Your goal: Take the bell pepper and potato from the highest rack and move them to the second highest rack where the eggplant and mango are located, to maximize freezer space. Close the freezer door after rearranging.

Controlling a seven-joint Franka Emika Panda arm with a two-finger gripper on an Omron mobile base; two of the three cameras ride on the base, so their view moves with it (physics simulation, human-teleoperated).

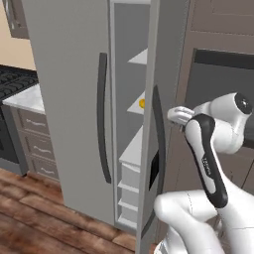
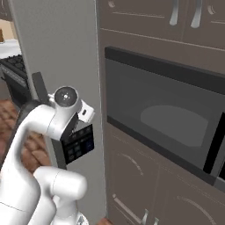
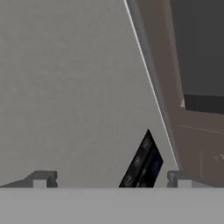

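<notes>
Your pincer (image 3: 109, 181) is spread wide and holds nothing; its two dark tips sit apart at the bottom of the hand view, facing the outer face of the freezer door (image 3: 70, 87), close to it. The small dark control panel (image 3: 142, 162) lies between the tips, near the door's right edge. In the left base view the freezer door (image 1: 151, 124) stands partly open, edge-on to you, leaving a narrow gap between it and the plain grey door (image 1: 69, 99). Through that gap you can see pale shelves (image 1: 133, 149) and the mango (image 1: 142, 103) on the second shelf from the top, at its front edge. You cannot see the bell pepper, potato or eggplant from here. To the right of the door, the brown cabinet wall with its dark oven window (image 2: 167, 114) stands close by, so room on that side is tight.
</notes>
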